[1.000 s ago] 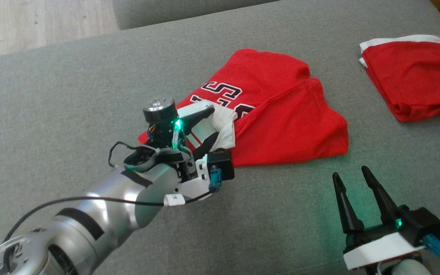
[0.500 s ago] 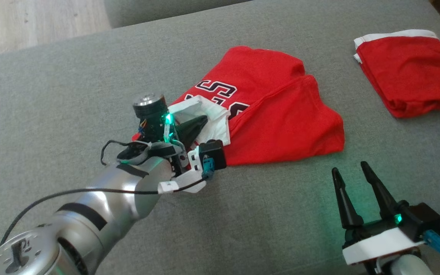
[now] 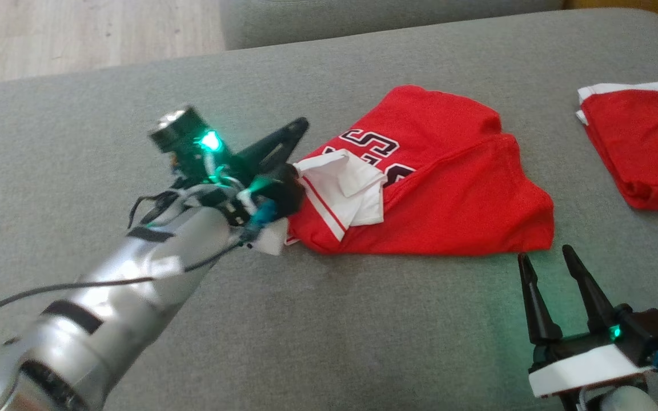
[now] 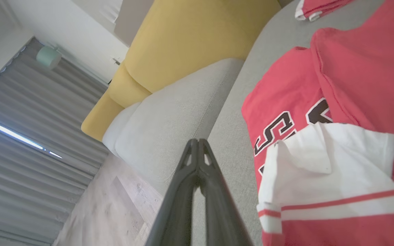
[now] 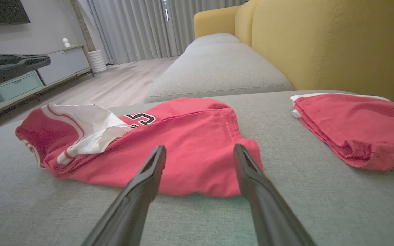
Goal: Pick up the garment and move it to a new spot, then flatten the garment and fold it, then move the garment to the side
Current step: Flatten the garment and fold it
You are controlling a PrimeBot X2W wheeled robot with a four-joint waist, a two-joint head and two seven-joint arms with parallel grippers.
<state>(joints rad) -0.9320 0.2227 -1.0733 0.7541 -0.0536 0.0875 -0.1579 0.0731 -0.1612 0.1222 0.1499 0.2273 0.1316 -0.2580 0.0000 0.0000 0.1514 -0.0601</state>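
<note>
The garment (image 3: pixel 449 188) is a red shirt with black-and-white lettering and a white striped sleeve, lying crumpled on the grey sofa cushion (image 3: pixel 363 319). My left gripper (image 3: pixel 301 123) hovers at the shirt's left end with its fingers pressed together. In the left wrist view the left gripper (image 4: pixel 197 141) has nothing between its tips, and the garment (image 4: pixel 354 85) lies to their right. My right gripper (image 3: pixel 546 254) stands open near the cushion's front, just short of the shirt's near hem. The right gripper (image 5: pixel 199 147) points at the garment (image 5: pixel 183 136).
A second red garment (image 3: pixel 643 148), folded with a white edge, lies at the far right of the cushion. A yellow sofa back (image 5: pixel 320 41) rises behind it. Another grey cushion (image 5: pixel 217 65) and a wooden floor (image 3: pixel 77 34) lie beyond.
The left gripper has shut and its fingers have swung up out of the white sleeve fold, which now lies flopped over. The camera has shifted. The right gripper stays open.
</note>
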